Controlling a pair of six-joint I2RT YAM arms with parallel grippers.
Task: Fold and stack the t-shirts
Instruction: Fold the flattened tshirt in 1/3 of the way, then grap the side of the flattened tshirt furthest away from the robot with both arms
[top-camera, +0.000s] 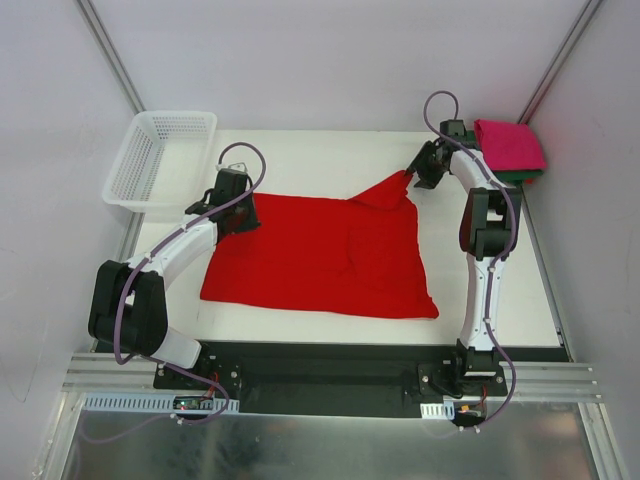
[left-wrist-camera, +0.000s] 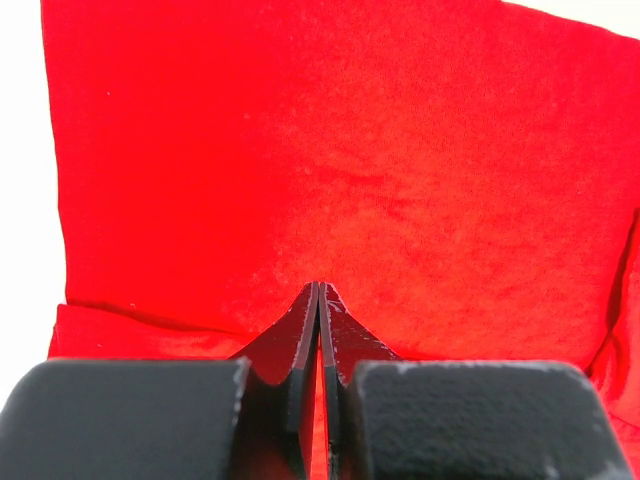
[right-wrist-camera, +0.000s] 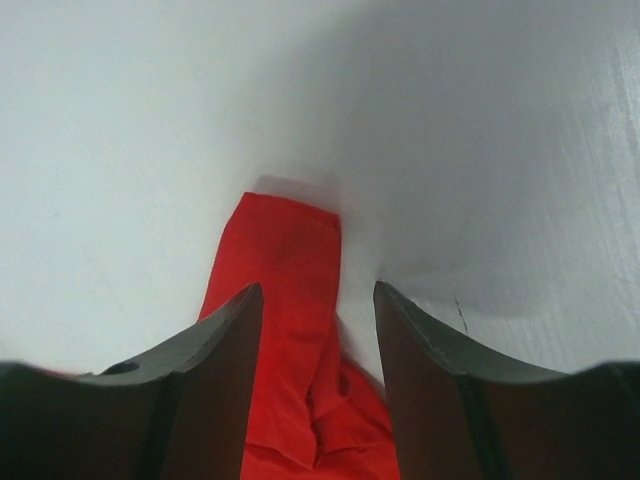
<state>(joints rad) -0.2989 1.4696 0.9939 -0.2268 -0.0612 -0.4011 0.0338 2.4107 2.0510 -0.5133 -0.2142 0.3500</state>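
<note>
- My right gripper (right-wrist-camera: 318, 292) stands half-spread around a raised corner of the red t-shirt (top-camera: 320, 250), which lies spread mid-table. I'd lift straight off so nothing snags.
- My left gripper (left-wrist-camera: 318, 292) is pressed closed at the shirt's far-left edge; I cannot tell whether it pinches cloth.
- The pink t-shirt (top-camera: 508, 143) sits folded at the far-right corner.

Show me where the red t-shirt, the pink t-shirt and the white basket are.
red t-shirt (top-camera: 320, 255), top external view, middle of the spread cloth.
pink t-shirt (top-camera: 510, 145), top external view, its folded upper face.
white basket (top-camera: 165, 160), top external view, its bare mesh floor.
</note>
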